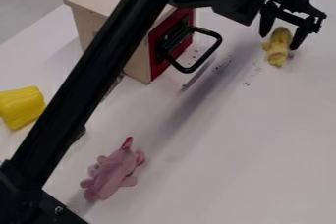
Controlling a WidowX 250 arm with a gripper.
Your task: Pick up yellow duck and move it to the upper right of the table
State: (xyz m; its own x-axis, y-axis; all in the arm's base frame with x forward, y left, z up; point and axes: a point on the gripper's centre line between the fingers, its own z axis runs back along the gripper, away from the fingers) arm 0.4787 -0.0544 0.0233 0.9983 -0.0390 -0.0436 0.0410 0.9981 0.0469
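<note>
The yellow duck (279, 50) sat on the table (236, 169) to the right of the wooden box (113, 30), between the gripper (280, 42)'s fingers, which were spread apart with no firm hold apparent. The move to the upper right looked finished, probably leaving only the retreat.

The white table (263, 144) is being lit brightly and softly, and a broad, blurry-edged shadow is being cast diagonally across its middle. Below the black door handle (213, 46), a narrower, darker streak is being laid. Faint shade is being thrown beside the pink toy (113, 173). The grey floor (33, 2) is being lit more dimly.
</note>
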